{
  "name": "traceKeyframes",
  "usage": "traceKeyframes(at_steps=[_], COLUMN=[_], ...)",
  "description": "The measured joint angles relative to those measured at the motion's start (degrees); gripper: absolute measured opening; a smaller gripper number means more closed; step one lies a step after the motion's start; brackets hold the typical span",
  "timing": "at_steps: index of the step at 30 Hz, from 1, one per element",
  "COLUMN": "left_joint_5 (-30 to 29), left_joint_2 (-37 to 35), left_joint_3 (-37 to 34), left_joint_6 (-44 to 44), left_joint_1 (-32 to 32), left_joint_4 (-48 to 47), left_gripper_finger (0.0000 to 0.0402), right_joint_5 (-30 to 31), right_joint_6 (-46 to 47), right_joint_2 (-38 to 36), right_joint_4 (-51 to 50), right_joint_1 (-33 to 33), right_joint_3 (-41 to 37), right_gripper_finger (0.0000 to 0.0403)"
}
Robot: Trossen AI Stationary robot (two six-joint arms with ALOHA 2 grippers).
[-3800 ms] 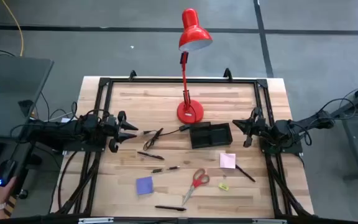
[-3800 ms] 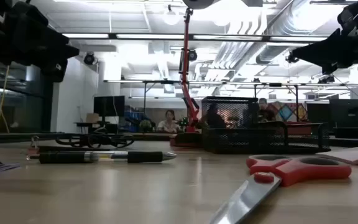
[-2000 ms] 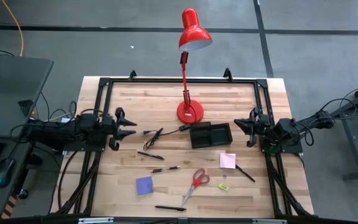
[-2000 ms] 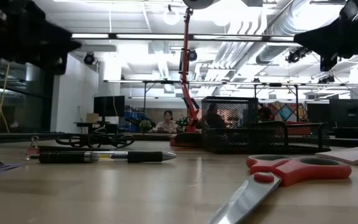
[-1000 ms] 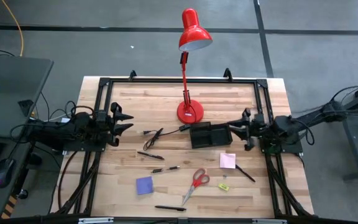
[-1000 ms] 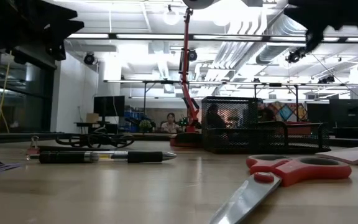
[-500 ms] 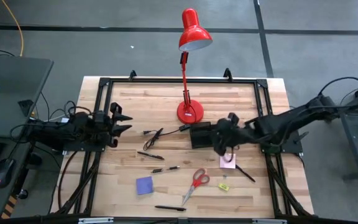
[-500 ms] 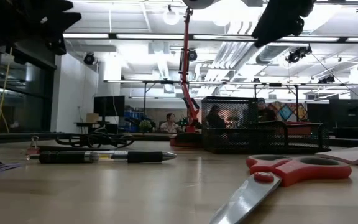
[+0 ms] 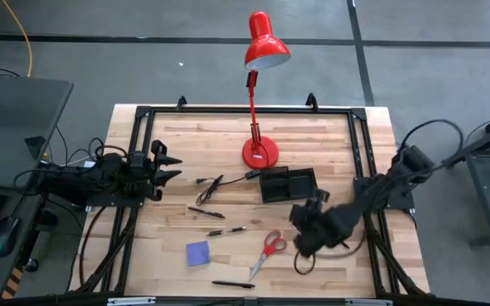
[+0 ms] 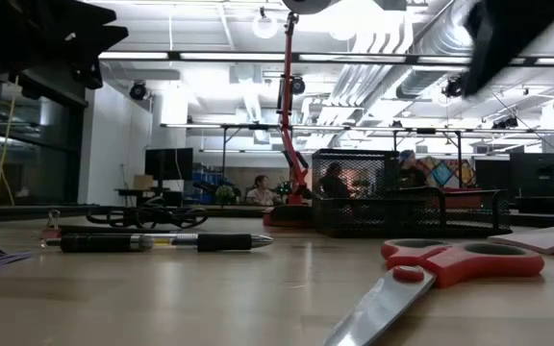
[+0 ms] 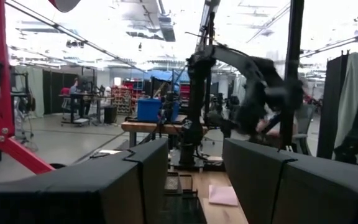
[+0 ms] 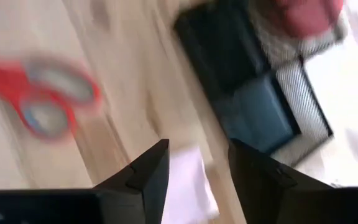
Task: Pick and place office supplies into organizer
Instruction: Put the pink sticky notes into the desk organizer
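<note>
The red-handled scissors [image 9: 270, 246] lie near the table's front, with a purple pad [image 9: 197, 252] to their left and black pens [image 9: 205, 212] [image 9: 232, 284] around them. The black organizer [image 9: 287, 184] stands mid-table in front of the lamp. My right gripper [image 9: 303, 240] hangs open above the table just right of the scissors, tipped steeply down. Its arm covers the pink pad in the high view. The pink pad [image 12: 188, 180] shows below the fingers in the right wrist view. My left gripper [image 9: 164, 166] waits open at the table's left edge.
A red desk lamp stands on its round base [image 9: 260, 153] behind the organizer. A thin black cable [image 9: 211, 185] lies left of the organizer. Black frame rails [image 9: 143, 153] run along the table's sides. People show in the room beyond the table.
My right gripper has swung from the organizer's right end toward the near edge, to beside the scissors. It has tipped from about level to pointing steeply down. Nothing on the table has moved.
</note>
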Motion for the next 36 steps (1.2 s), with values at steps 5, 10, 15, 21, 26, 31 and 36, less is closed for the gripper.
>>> traceKeyframes(at_steps=[5,10,15,21,26,31,36], left_joint_5=[-0.2,-0.2,-0.2,-0.6,-0.6,-0.6,-0.6], left_joint_2=[0.0,0.0,0.0,0.0,0.0,0.0,0.0], left_joint_3=[0.0,0.0,0.0,0.0,0.0,0.0,0.0], left_joint_6=[1.4,1.6,1.6,1.3,1.3,1.3,1.4], left_joint_1=[0.0,0.0,0.0,0.0,0.0,0.0,0.0], left_joint_4=[0.3,0.4,-1.4,-1.8,-2.1,-2.2,-2.2], left_gripper_finger=[0.0145,0.0145,0.0145,0.0145,0.0145,0.0145,0.0145], right_joint_5=[-3.6,-7.5,-11.8,-12.0,-10.6,-11.9,-11.2], right_joint_6=[4.5,9.0,9.1,9.1,8.6,10.5,10.1], right_joint_2=[6.8,10.7,12.9,13.6,13.6,13.7,13.7], right_joint_4=[-5.8,-5.4,-4.9,-3.3,-0.1,3.0,4.1], right_joint_1=[3.5,4.4,5.7,7.1,7.1,7.5,7.1], right_joint_3=[-1.6,-1.6,-1.6,-1.6,-2.6,-6.4,-6.8], right_gripper_finger=[0.0156,0.0158,0.0154,0.0158,0.0158,0.0157,0.0156])
